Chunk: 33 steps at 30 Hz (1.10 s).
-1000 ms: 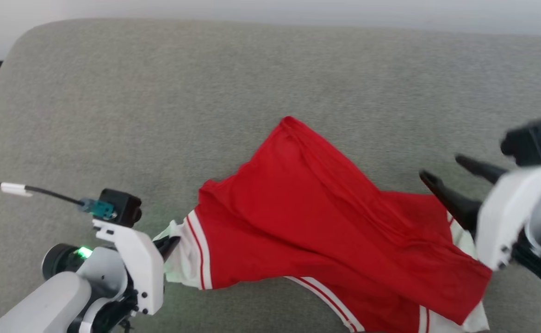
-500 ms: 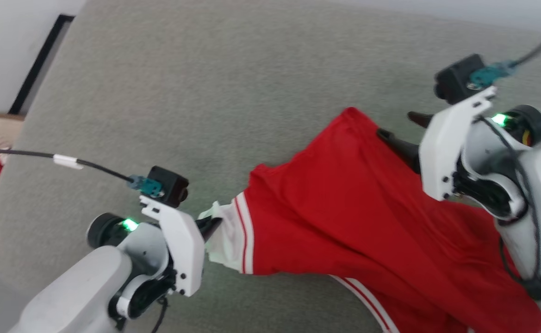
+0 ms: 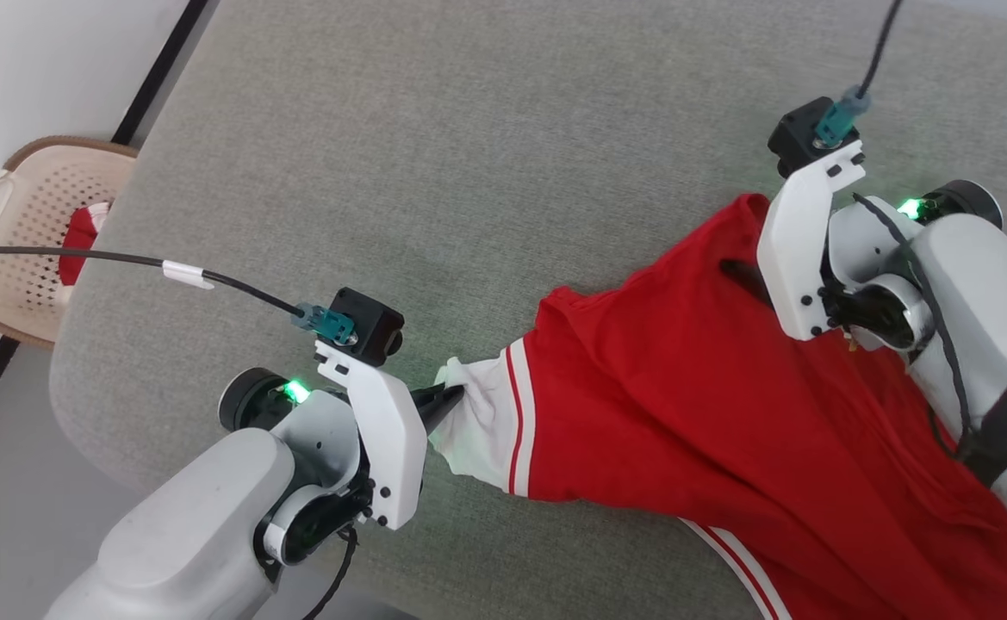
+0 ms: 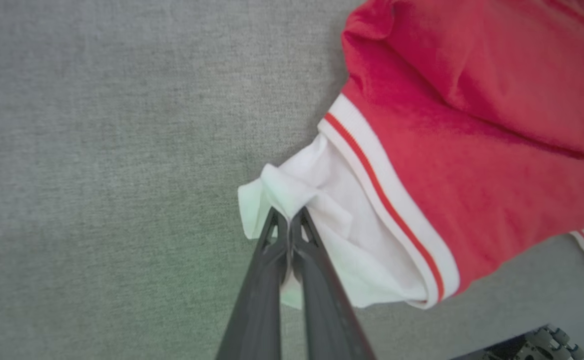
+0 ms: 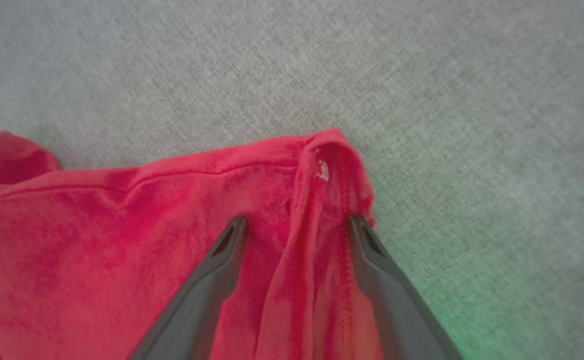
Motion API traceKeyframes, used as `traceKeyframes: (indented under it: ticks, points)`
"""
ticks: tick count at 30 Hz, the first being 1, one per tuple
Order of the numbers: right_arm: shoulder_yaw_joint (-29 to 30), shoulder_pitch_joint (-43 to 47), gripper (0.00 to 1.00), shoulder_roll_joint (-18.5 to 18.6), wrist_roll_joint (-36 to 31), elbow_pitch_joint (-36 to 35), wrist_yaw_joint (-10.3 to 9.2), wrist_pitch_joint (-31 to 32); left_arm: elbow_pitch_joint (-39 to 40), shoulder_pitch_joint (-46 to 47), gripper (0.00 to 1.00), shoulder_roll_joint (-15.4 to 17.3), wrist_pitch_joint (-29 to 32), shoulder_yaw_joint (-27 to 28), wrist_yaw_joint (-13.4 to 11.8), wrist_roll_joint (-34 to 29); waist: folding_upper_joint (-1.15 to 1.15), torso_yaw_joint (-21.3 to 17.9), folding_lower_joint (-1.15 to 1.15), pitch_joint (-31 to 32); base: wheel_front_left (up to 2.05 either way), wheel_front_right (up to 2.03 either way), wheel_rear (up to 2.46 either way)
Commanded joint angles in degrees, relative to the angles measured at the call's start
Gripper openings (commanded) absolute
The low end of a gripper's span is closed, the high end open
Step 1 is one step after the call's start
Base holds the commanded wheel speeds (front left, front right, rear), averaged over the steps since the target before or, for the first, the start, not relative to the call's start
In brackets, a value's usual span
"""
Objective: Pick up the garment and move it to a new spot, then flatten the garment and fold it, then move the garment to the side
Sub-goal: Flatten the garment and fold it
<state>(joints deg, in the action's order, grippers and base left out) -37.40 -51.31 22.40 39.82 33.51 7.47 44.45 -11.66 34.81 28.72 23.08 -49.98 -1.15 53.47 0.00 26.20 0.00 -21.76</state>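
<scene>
Garment (image 3: 684, 413) lies on the grey upholstered cushion (image 3: 434, 172), toward its right, near side in the head view, and runs off that view's bottom right corner. Mostly bright red, rumpled, not flat. White sleeve end (image 3: 477, 422), edged with a thin red stripe, points toward the left arm.

Left gripper (image 3: 450, 398): jaws fully closed, pinching the white sleeve end at its tip. Left wrist view confirms it: both fingers (image 4: 267, 280) are pressed together with a small bunch of white fabric caught between the tips. The rest of the cuff lies loose beside and under them on the cushion.

Right gripper (image 3: 742, 274): jaws spread wide, nothing clamped. It sits at the far red corner of the garment. In the right wrist view the two fingers straddle a raised ridge of red fabric with a stitched seam, and the ridge runs up between them to the corner of the cloth. One fingertip is over flat red fabric, the other at the fabric's edge next to bare cushion. Can't tell if the tips press on the cloth or hover just over it.

Second stripe band (image 3: 727, 555), red and white, shows at the garment's near edge, low in the head view.

Off the cushion, upper left of the head view: beige perforated basket (image 3: 3, 185) on the floor by the wall, small red cloth (image 3: 81, 245) inside. Black cable (image 3: 124, 257) with a white tag runs from the left edge to the left wrist camera.
</scene>
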Motion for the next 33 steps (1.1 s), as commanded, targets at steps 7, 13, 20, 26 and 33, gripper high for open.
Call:
traceKeyframes:
  ticks: [7,13,20,26,33]
  points:
    - [-11.3,2.0,0.0,1.2,5.1,5.1,0.22,4.0,-3.0,1.3,0.0,-0.7,-0.9,0.0,1.0,0.4,0.0,0.1,0.0,0.0,0.0,0.0,0.0]
    - [-11.2,-3.1,0.0,3.3,7.8,4.0,0.01,-0.3,-3.9,2.2,0.0,0.6,-0.7,0.8,1.1,0.5,0.0,-1.7,0.0,1.1,0.0,0.0,0.0]
    - [-10.0,-7.6,0.0,5.7,10.4,0.3,0.03,-6.7,-2.4,5.4,0.0,5.3,1.6,2.5,0.4,-0.5,0.0,-6.0,0.0,3.8,0.0,0.0,0.0]
    - [-8.8,-9.1,0.0,8.8,10.9,-2.5,0.02,-11.1,-0.4,10.3,0.0,10.2,5.2,3.9,-0.2,-2.0,0.0,-10.0,0.0,7.0,0.0,0.0,0.0]
    - [-5.8,-8.8,0.0,11.7,11.6,-6.8,0.02,-14.3,-0.7,18.2,0.0,14.2,8.5,5.6,0.9,-4.3,0.0,-14.7,0.0,11.7,0.0,0.0,0.0]
